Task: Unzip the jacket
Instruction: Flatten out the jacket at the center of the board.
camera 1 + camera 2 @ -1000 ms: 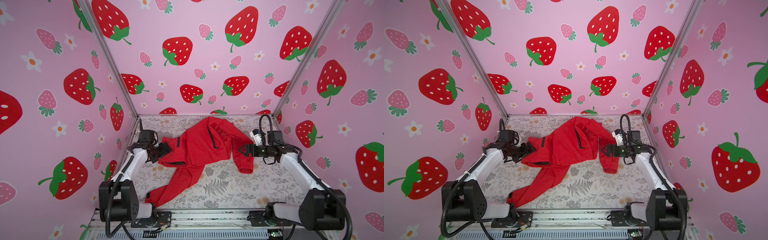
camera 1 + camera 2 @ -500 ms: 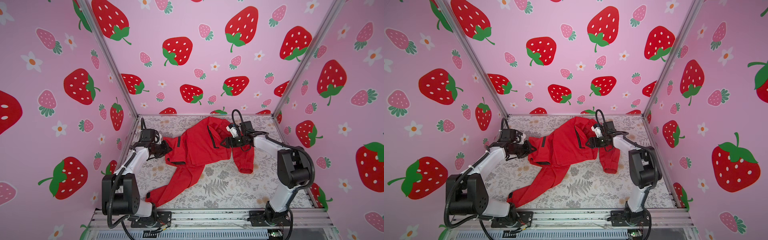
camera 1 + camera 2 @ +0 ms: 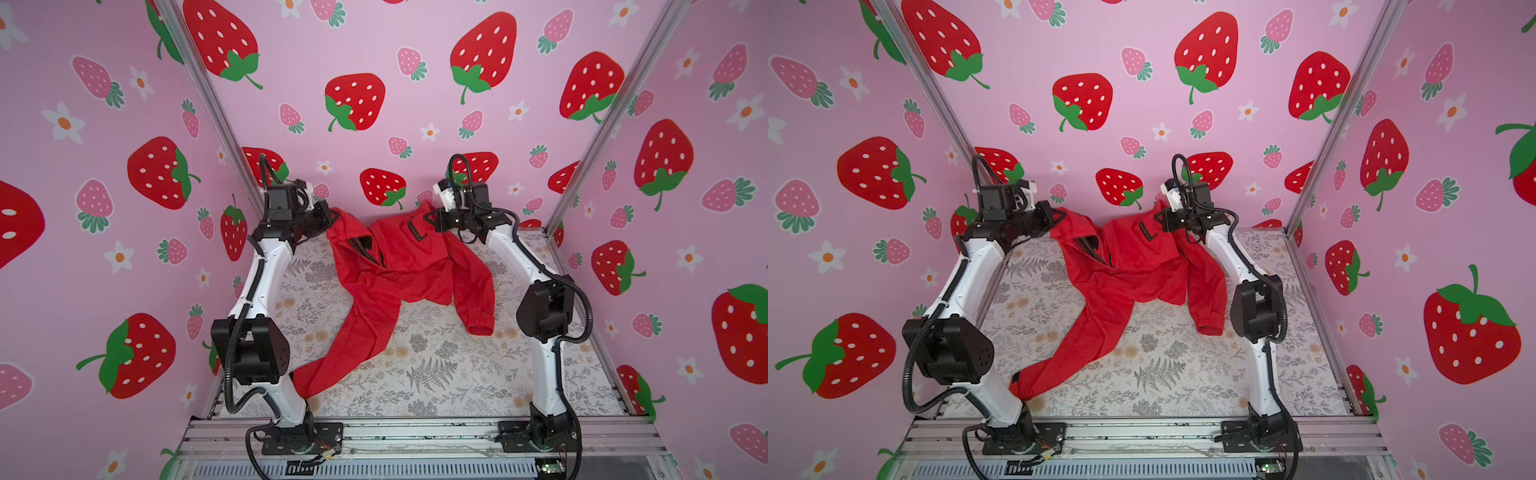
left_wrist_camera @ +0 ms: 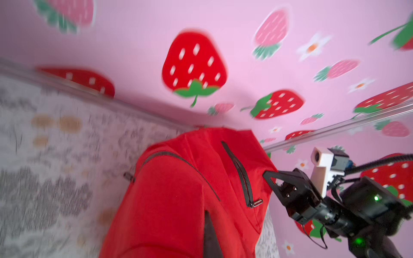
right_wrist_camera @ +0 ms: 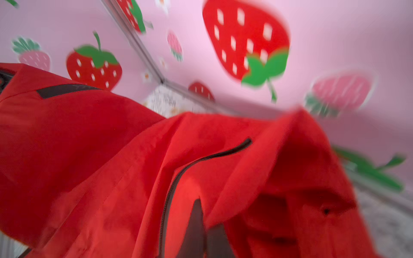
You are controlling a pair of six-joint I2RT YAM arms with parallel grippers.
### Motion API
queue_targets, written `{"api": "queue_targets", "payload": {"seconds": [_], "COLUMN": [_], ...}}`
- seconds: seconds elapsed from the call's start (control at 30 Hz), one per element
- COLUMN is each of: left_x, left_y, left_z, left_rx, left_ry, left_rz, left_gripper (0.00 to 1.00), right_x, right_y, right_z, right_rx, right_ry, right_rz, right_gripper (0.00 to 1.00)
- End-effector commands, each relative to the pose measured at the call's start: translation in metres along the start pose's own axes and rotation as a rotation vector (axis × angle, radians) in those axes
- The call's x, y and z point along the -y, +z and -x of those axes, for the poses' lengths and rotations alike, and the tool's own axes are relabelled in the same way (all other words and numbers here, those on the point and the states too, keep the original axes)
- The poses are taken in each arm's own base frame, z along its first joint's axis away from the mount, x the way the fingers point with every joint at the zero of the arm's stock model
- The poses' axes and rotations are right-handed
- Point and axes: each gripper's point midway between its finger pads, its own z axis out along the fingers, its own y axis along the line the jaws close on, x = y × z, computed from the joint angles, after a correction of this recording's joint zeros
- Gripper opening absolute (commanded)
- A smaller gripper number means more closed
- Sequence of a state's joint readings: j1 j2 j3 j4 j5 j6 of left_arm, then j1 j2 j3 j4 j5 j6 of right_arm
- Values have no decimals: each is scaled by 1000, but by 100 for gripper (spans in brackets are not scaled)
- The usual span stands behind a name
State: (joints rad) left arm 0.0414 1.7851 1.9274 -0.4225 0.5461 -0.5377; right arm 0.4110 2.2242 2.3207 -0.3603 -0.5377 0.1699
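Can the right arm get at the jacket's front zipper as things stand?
Probably not yet. The right gripper is shut on the jacket at a raised edge, like the left gripper, and must let go first. The front zipper is not in clear view between them.

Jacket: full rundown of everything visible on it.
The jacket is bright red, thin crinkly-looking fabric with black zippers and dark lining showing at a gap. Its body hangs lifted between the left gripper and right gripper, both shut on it; both sleeves trail down onto the floral table.
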Motion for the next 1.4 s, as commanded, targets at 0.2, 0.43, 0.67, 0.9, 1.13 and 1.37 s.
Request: {"api": "queue_targets", "payload": {"seconds": [0.2,0.43,0.67,0.9,1.13,1.37], "left_x": [118,127,75,10,-27,-66], "left_y": [-70,-61,-90,-58,18,81], "left_z": [-25,-267,-263,-191,-198,-182], "left_rx": [83,-385,-262,-202,-405,-389], "left_ry": [83,47,157,-93,-34,335], "left_rz": [-286,-350,-100,-3,81,148], "left_gripper": [0,7,99,99,100,100], "right_x": [44,142,148,65,3,-21], "right_y": [-139,-244,-278,-275,-260,-266], "right_z": [66,-103,-191,-173,-224,-257], "right_rx": [166,-28,-134,-28,-220,-287], "right_ry": [-101,178,358,459,576,631], "right_rz": [-265,-637,-740,-473,-232,-197], "right_gripper": [0,0,99,99,97,99]}}
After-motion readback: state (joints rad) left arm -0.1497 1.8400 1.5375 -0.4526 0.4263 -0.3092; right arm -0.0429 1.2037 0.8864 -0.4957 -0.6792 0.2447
